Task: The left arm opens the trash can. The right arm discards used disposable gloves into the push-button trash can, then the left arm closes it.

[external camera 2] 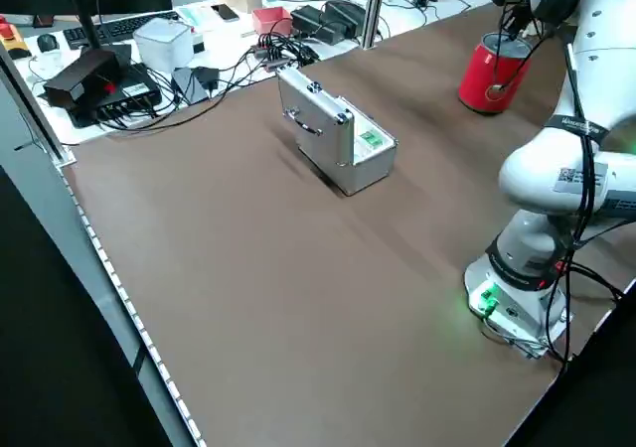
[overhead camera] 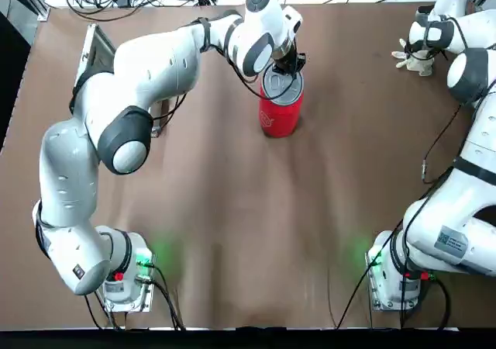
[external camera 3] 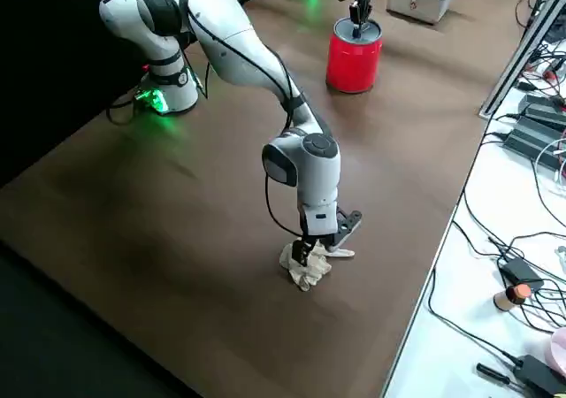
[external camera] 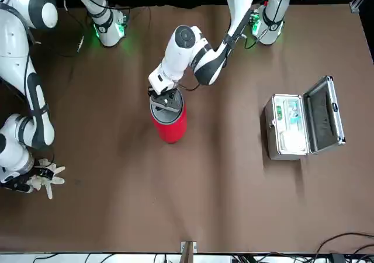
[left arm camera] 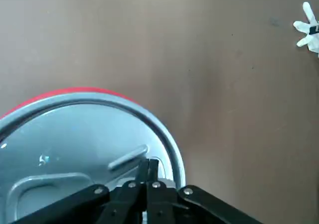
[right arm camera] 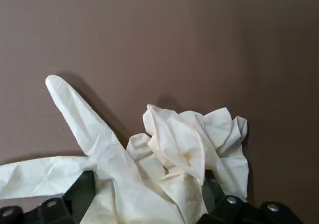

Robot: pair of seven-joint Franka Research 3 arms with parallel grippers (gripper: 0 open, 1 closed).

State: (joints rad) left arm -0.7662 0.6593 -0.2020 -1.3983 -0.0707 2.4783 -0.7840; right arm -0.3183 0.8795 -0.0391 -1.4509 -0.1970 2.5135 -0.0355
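Even, fairly bright light | green base glow on tabletop | soft shadow beside silver case (external camera: 287, 125) | pale glare on lid (left arm camera: 84, 139)

Bin lid (left arm camera: 75, 144): glossy metal; gloves (right arm camera: 164, 169): thin, wrinkled, matt rubbery; tabletop (overhead camera: 232, 209): smooth, semi-matt w/ faint sheen.

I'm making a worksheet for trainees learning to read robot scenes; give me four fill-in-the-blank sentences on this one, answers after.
1. The trash can has a body coloured ____.
2. The left claw is at the can's lid, its fingers ____.
3. The gloves lie between the open fingers of the ____ claw.
4. The silver case stands with its lid ____.

Missing words: red; shut; right; open.
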